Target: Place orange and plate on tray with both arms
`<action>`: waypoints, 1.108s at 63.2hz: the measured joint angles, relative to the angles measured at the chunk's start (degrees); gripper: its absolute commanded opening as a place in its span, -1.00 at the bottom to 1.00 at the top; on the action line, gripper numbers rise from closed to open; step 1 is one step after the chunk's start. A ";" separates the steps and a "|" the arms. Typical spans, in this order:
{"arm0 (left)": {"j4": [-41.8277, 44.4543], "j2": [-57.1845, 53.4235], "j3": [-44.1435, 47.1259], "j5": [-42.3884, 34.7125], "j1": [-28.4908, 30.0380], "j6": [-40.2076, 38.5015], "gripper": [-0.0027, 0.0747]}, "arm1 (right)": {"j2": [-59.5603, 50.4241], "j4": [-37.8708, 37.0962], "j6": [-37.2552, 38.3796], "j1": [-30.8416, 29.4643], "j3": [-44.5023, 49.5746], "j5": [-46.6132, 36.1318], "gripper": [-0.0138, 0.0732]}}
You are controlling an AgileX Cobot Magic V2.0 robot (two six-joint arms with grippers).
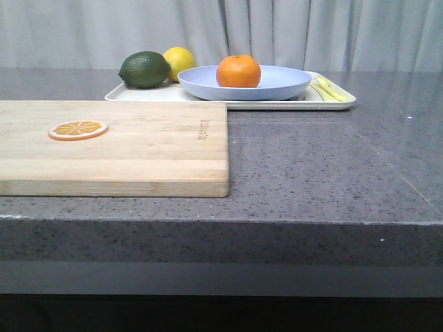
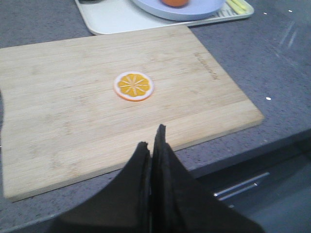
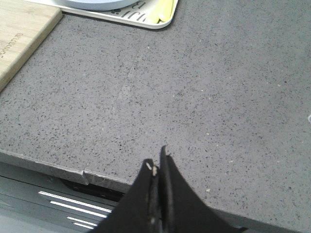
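Observation:
The orange point(image 1: 238, 71) sits in the pale lavender-blue plate point(image 1: 277, 84), and the plate rests on the white tray point(image 1: 228, 103) at the back of the table. In the left wrist view the orange point(image 2: 175, 2), plate point(image 2: 204, 10) and tray point(image 2: 116, 17) show far off. My left gripper point(image 2: 152, 138) is shut and empty, hanging over the near edge of the cutting board. My right gripper point(image 3: 158, 160) is shut and empty over the grey counter's front edge; the plate rim point(image 3: 92, 5) and tray corner point(image 3: 150, 22) lie far off. Neither gripper shows in the front view.
A light wooden cutting board point(image 1: 138, 149) lies at the front left with a flat orange slice point(image 1: 77, 129) on it. A dark green avocado point(image 1: 145, 70) and a yellow lemon point(image 1: 179, 61) sit on the tray's left part. A yellow-green utensil point(image 1: 329, 89) lies on its right end.

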 measured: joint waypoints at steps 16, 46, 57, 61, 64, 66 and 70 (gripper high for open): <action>2.22 -15.43 19.94 -20.36 11.33 0.00 -0.98 | 0.00 0.00 0.00 0.00 0.00 0.00 -0.95; 1.73 -24.53 35.62 -40.70 13.11 0.00 -0.98 | 0.00 0.00 0.00 0.00 0.00 0.00 -0.95; 0.64 -24.53 35.62 -40.57 14.89 0.00 -0.98 | 0.00 0.00 0.00 0.00 0.00 0.00 -0.95; 0.52 -24.53 35.62 -40.57 15.01 0.00 -0.98 | 0.00 0.00 0.00 0.00 0.00 0.00 -0.95; 0.52 -24.53 35.62 -40.57 15.01 0.00 -0.98 | 0.00 0.00 0.00 0.00 0.00 0.00 -0.95; 0.52 -24.53 35.62 -40.48 15.01 0.00 -0.98 | 0.00 0.00 0.00 0.00 0.00 0.00 -0.95; 0.41 -24.53 35.62 -40.48 15.01 0.00 -0.98 | 0.00 0.00 0.00 0.00 0.00 0.00 -0.95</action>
